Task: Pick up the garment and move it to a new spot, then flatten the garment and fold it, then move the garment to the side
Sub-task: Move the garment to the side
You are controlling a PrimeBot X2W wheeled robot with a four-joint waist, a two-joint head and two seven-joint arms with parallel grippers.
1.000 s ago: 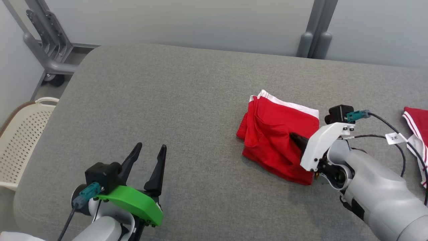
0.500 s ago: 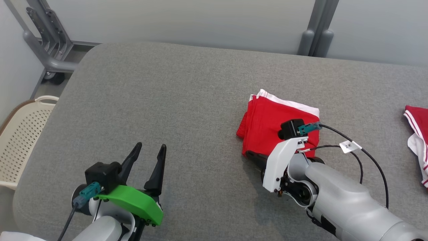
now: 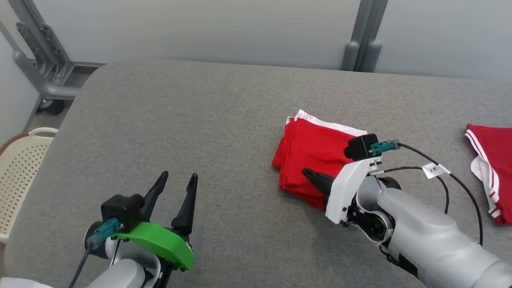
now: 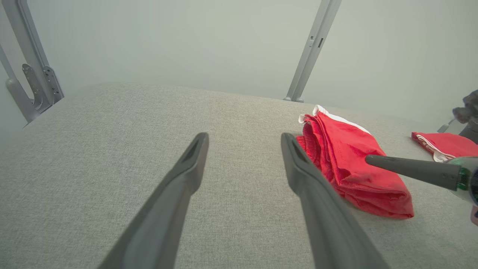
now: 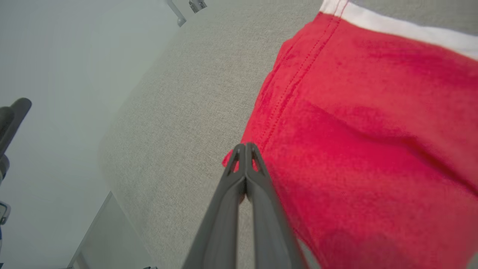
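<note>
The garment (image 3: pixel 312 154) is a red piece with a white band, folded and lying right of the table's middle; it also shows in the left wrist view (image 4: pixel 347 157) and close up in the right wrist view (image 5: pixel 354 149). My right gripper (image 3: pixel 306 173) is shut with nothing between its fingers, and its tips (image 5: pixel 244 147) lie at the garment's near-left edge, pointing left. It reaches in from the right in the left wrist view (image 4: pixel 368 160). My left gripper (image 3: pixel 178 176) stands open over bare table at the lower left, well apart from the garment (image 4: pixel 244 138).
A second red-and-white garment (image 3: pixel 490 160) lies at the table's right edge. The grey padded table (image 3: pixel 200 120) has free room left of the folded garment. A cream perforated basket (image 3: pixel 20 168) stands off the left edge, with a grey metal frame (image 3: pixel 40 72) behind it.
My right gripper, still shut, has swept left across the garment from its right part to its near-left edge. The head camera has shifted a little. The left arm has not moved.
</note>
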